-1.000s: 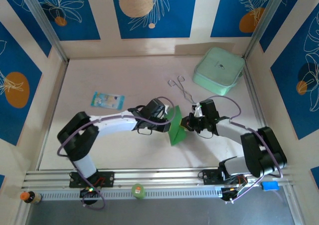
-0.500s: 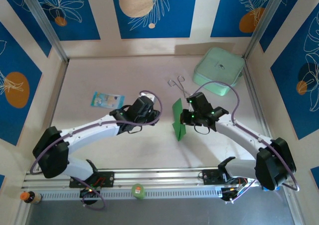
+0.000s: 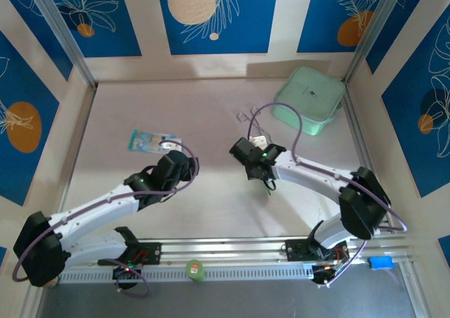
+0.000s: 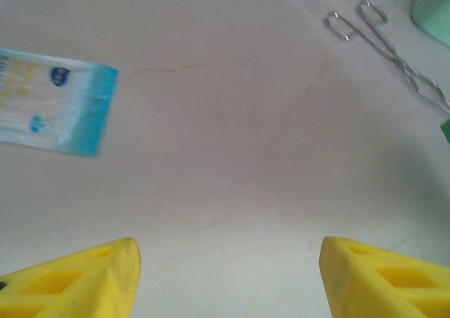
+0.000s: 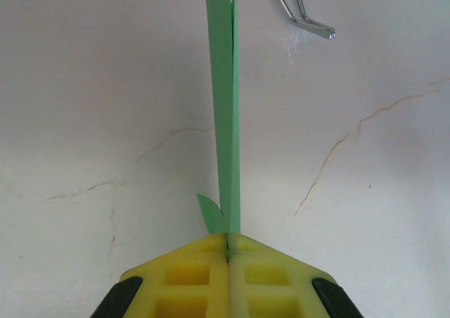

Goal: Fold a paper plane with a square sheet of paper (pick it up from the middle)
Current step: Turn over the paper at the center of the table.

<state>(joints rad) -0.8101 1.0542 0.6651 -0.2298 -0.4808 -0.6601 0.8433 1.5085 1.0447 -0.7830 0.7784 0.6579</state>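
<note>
Square sheet of paper point(image 5: 223, 114), folded thin, is pinched at its near end by the shut right tool point(image 5: 228, 242) in the right wrist view. It stands on edge over the table point(image 5: 84, 121), likely so the crease gets pressed flat. In the left wrist view the left tool point(image 4: 228, 255) is wide open and holds nothing, and from the top both tools sit well apart, so the fold looks like the right arm's job.

The green paper point(image 5: 226, 107) is thin, matt and smooth, with a sharp crease. The tabletop point(image 5: 105, 107) looks like pale stone, softly glossy, with faint brown hairline veins. The right gripper point(image 5: 227, 242) has matt yellow moulded plastic pads point(image 5: 186, 276). The tongs point(image 5: 316, 28) are shiny bare metal; the packet point(image 4: 53, 100) is glossy film.
</note>
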